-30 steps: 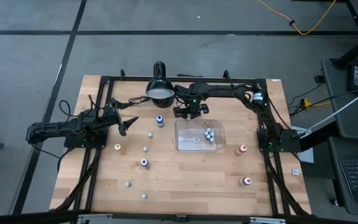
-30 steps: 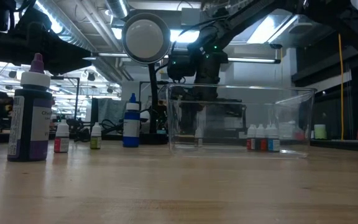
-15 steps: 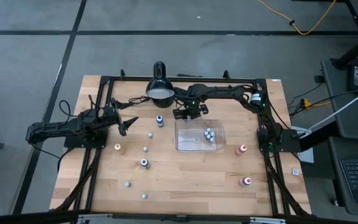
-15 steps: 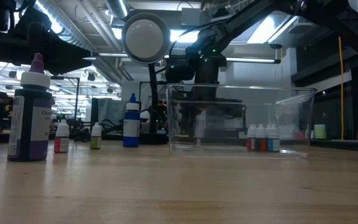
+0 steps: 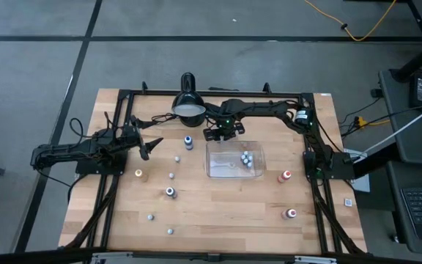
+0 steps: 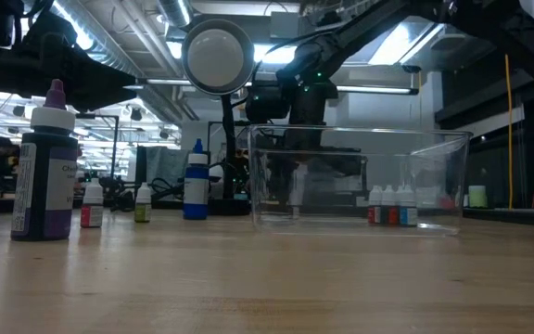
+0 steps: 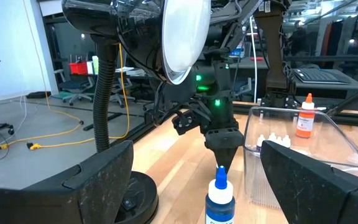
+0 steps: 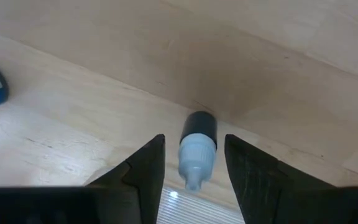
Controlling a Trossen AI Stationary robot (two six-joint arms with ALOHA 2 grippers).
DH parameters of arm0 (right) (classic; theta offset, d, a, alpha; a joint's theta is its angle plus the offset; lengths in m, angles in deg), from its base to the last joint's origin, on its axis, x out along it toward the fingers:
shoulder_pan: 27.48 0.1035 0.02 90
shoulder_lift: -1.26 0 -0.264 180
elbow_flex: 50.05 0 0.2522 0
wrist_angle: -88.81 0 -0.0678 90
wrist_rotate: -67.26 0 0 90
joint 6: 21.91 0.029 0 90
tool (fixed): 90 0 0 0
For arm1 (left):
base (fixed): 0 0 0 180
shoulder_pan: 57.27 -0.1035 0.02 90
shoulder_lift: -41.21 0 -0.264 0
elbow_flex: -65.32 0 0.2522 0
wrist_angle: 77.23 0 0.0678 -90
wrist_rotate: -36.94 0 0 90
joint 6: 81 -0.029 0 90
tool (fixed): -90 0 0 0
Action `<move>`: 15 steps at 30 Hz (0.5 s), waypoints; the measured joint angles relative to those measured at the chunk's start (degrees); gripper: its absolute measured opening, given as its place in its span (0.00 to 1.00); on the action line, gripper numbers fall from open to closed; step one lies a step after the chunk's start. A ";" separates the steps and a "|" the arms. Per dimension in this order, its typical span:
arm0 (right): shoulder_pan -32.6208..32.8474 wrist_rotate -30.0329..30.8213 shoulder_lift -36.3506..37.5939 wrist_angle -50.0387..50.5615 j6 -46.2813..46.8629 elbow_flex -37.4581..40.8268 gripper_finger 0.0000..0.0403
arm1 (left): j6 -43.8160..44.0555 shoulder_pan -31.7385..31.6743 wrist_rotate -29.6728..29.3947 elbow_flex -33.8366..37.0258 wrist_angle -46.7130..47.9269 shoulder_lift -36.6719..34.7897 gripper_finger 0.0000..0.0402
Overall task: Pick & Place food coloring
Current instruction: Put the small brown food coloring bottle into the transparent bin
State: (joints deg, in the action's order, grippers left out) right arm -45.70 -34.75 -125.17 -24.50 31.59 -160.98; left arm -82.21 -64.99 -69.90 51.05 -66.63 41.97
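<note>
Landmark: a clear plastic tray lies near the middle of the wooden table.
Right gripper: the right gripper hangs just beyond the tray's far left corner, beside the black desk lamp.
Right fingers: narrowed around a small bottle with a pale grey cap, nozzle pointing up.
Left gripper: the left gripper waits well to the left of the tray, fingers spread wide and holding nothing.
In the tray: a cluster of tiny pale bottles stands toward its right side.
Left of the tray: a blue-topped bottle, an orange-topped bottle and several small ones stand scattered.
Right of the tray: two red-topped bottles stand apart.
</note>
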 joint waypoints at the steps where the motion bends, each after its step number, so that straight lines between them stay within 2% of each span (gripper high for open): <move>1: 0.00 0.00 0.00 0.00 0.00 0.00 0.42 | -0.02 0.00 0.00 0.00 -0.01 -0.01 0.86; 15: 0.00 0.45 0.00 -0.01 -0.01 0.00 0.40 | -0.02 0.01 0.00 0.02 0.00 -0.02 0.87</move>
State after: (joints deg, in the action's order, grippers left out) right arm -45.70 -34.30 -125.17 -24.51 31.58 -160.98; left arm -82.23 -64.99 -69.90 51.07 -66.63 41.95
